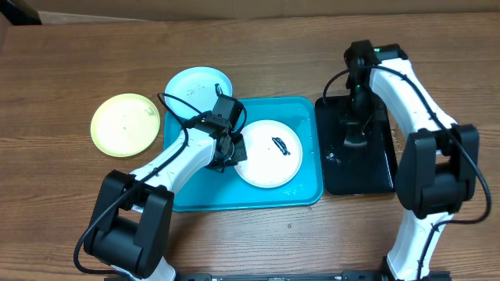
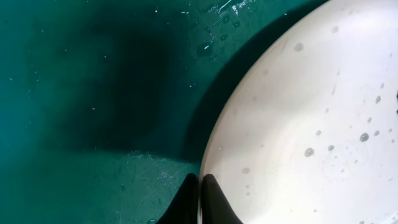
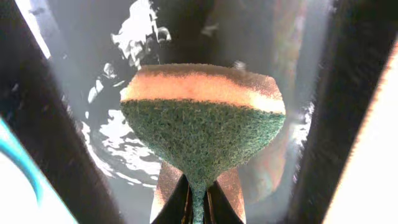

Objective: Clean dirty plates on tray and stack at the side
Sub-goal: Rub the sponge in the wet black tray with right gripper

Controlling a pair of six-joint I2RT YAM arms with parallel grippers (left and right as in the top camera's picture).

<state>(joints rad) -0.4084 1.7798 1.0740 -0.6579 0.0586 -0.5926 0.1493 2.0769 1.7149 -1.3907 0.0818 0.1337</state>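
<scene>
plates part-way through cleaning: the white plate (image 1: 269, 160) lies on the turquoise tray (image 1: 301, 109), beaded with water and carrying a dark smear (image 1: 283, 144) near its middle. the left pincer (image 2: 200, 190) is closed narrow on the plate's left rim, the thin edge running in between its two tips. the light blue plate (image 1: 195, 86) sits at the tray's far left corner, and whether its edge rests on the tray's rim cannot be told. the yellow-green plate (image 1: 125, 123) lies on the desk (image 1: 78, 62) just left of the tray, showing no dark marks from above. the two are apart, not stacked. to the right of the tray, the right pincer (image 3: 199, 196) is clamped on a sponge (image 3: 202, 118), green scouring face toward the camera, over the wet black tray (image 1: 375, 168).

by the look of it, two plates are off the tray and one is left to scrub. the smear on the white plate has yet to go, and the stacking at the side is not yet done
</scene>
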